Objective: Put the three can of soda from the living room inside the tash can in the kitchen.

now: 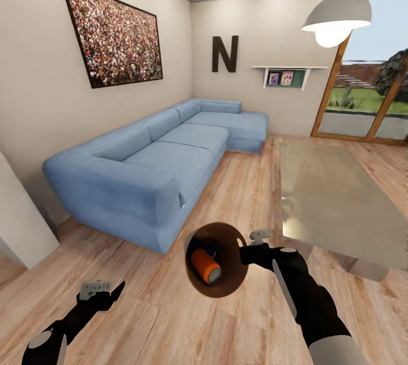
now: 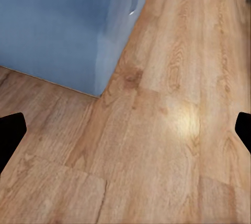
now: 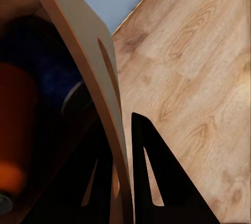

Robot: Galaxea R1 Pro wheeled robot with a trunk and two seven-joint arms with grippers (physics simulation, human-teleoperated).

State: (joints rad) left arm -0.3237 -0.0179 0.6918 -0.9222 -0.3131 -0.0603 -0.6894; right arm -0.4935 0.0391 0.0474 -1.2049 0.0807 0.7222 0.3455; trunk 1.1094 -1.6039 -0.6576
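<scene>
Head view first: my right gripper [image 1: 253, 251] pinches the rim of the tash can [image 1: 218, 267], held tipped over the floor [image 1: 170, 319] with an orange can of soda [image 1: 205, 266] and a dark blue one [image 1: 208, 251] inside; carrying it calls for a steadier, mouth-up tilt; the sofa [image 1: 153, 166] and glass table [image 1: 334, 200] flank my path; my left gripper [image 1: 102, 291] hangs empty. Left wrist view: fingers [image 2: 10, 132] spread over boards beside the sofa. Right wrist view: fingers [image 3: 157, 182] clamp the bin wall.

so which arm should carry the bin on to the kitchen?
Right. Its claw is shut on the bin's rim, cans inside. The left claw is open over bare floor.
</scene>
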